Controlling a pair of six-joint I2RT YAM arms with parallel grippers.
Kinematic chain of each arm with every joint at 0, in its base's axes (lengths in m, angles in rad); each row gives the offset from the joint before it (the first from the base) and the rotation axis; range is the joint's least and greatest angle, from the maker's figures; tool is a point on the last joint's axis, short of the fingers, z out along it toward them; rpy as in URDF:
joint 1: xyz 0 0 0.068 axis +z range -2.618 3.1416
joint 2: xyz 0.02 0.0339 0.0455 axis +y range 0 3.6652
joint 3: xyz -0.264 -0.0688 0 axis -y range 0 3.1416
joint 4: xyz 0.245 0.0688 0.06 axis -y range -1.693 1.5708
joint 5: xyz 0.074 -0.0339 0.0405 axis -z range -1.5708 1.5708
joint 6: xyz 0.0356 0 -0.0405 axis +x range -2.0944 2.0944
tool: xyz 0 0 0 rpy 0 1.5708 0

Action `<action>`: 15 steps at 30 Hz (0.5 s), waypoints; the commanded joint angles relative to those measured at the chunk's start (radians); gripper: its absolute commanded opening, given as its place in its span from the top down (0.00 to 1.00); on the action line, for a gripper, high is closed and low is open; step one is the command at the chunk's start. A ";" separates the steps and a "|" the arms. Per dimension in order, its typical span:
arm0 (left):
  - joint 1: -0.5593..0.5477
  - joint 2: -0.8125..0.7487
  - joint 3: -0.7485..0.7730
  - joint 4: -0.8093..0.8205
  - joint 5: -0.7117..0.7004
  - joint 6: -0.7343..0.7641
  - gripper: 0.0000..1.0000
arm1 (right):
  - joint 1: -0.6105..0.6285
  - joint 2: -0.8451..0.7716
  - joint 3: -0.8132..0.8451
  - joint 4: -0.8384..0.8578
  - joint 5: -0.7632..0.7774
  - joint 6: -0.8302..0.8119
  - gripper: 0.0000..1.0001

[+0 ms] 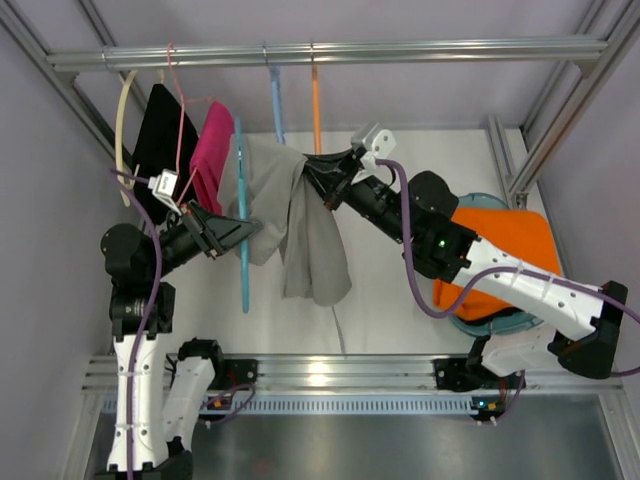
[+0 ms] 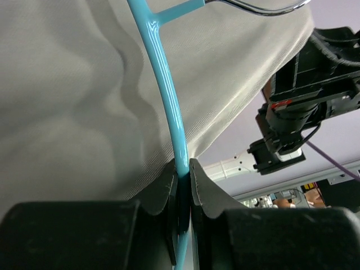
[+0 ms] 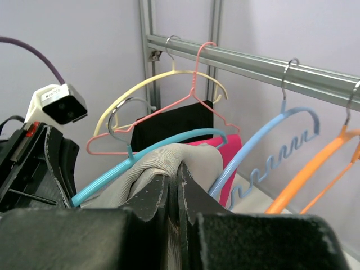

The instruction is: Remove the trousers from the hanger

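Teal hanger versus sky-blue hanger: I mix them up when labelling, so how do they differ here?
The teal hanger carries the grey trousers; the sky-blue hanger is bare. The left gripper clamps the teal hanger; the sky-blue hanger just hangs from the rail. The sky-blue hanger has wavy notches; the teal hanger looks smooth. Both are thin plastic with metal hooks.

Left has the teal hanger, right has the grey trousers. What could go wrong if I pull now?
1. The left gripper pinches only the thin bar of the hanger, so a hard pull could twist it or slip it loose.
2. The right gripper holds a small fold of the trousers, and most of the cloth is draped over the hanger. The fold may slip out.
3. The sky-blue hanger and orange hanger hang close by, and the pull could knock them.
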 commanded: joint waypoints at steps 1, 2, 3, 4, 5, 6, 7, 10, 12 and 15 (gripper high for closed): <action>0.001 -0.020 -0.023 0.045 0.024 0.060 1.00 | -0.020 -0.084 0.051 0.040 0.038 0.029 1.00; -0.001 -0.020 -0.029 0.045 0.033 0.063 1.00 | -0.021 -0.095 0.051 0.027 0.041 0.033 1.00; -0.001 -0.023 -0.036 0.045 0.035 0.065 1.00 | -0.023 -0.115 0.052 0.021 0.044 0.036 1.00; -0.001 -0.024 -0.048 0.043 0.038 0.073 1.00 | -0.024 -0.123 0.061 0.014 0.044 0.041 1.00; 0.001 -0.028 -0.053 0.040 0.040 0.079 1.00 | -0.024 -0.134 0.067 0.003 0.045 0.055 1.00; 0.001 -0.029 -0.060 0.033 0.038 0.082 1.00 | -0.024 -0.150 0.075 -0.015 0.033 0.058 1.00; -0.001 -0.031 -0.075 0.025 0.035 0.091 1.00 | -0.024 -0.158 0.089 -0.025 0.029 0.062 1.00; 0.001 -0.037 -0.100 0.013 0.020 0.112 1.00 | -0.024 -0.192 0.104 -0.082 0.013 0.098 1.00; 0.001 -0.041 -0.111 0.007 0.017 0.122 1.00 | -0.024 -0.224 0.095 -0.097 -0.040 0.088 1.00; -0.001 -0.049 -0.134 -0.007 0.010 0.146 1.00 | -0.023 -0.268 0.066 -0.144 -0.146 0.076 1.00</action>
